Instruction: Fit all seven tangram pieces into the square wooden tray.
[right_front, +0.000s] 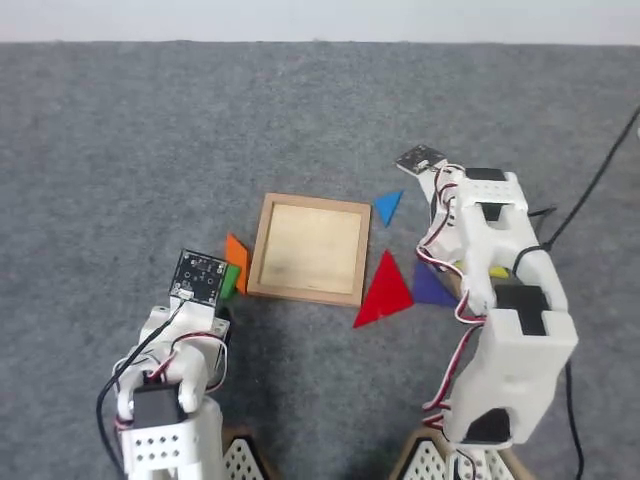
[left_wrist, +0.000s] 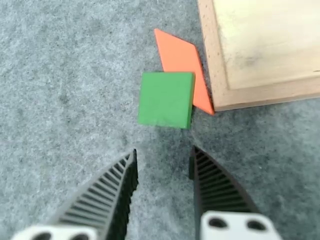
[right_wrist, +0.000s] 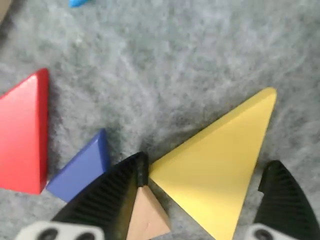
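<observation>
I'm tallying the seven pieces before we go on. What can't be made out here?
Yellow triangle: high view, nearly all under the right arm.
Green square: high view, partly under the left arm's camera board.
Orange parallelogram: high view, partly under the green square.
Tan triangle: right wrist view, its shape cut by the edge and the right gripper.
Wooden tray: left wrist view, cut by the edge.

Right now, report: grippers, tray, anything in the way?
Left gripper open, short of green square. Right gripper open, straddling yellow triangle. Wooden tray holds no pieces. Tan triangle crowds right gripper's finger.
</observation>
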